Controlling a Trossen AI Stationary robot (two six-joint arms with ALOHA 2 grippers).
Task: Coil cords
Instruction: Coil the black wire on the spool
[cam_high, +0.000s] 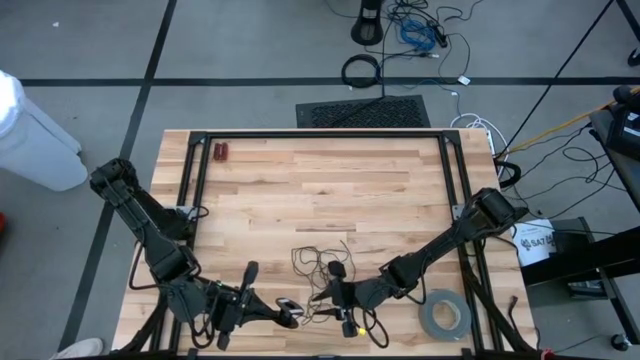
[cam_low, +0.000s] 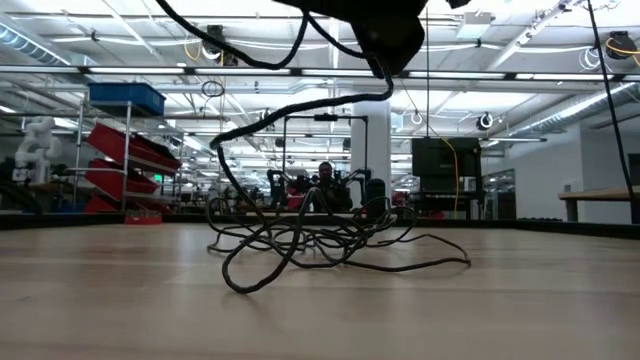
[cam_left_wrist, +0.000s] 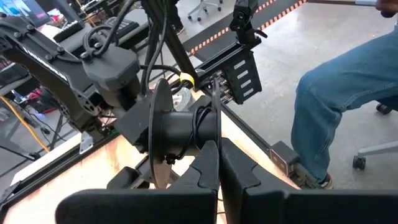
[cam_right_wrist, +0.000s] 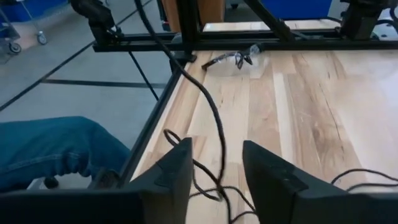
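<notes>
The thin black cord (cam_high: 318, 258) lies as loose wiry strands on the wooden table (cam_high: 300, 190), near its front middle. In the low view one strand of the cord (cam_low: 330, 240) climbs from the pile to a dark mass overhead. My left gripper (cam_high: 290, 312) (cam_left_wrist: 217, 163) is shut, its tips at a black spool (cam_left_wrist: 180, 127) with two discs and a few turns of cord. My right gripper (cam_high: 336, 293) (cam_right_wrist: 216, 180) is open just beyond, low over the table, with a cord strand (cam_right_wrist: 214, 124) running between its fingers. My left gripper's shut fingertips (cam_left_wrist: 210, 149) pinch the edge of one of the spool's discs; the fingers hide the exact spot. The spool stands clear above the table with its discs upright. Whether my right gripper's fingers touch the strand between them, I cannot tell.
A grey tape roll (cam_high: 445, 318) lies at the front right. A small red thing (cam_high: 221, 152) sits at the far left corner. A black frame (cam_high: 320, 135) rims the table. A person's leg in jeans (cam_left_wrist: 336, 106) is beside the table's near edge.
</notes>
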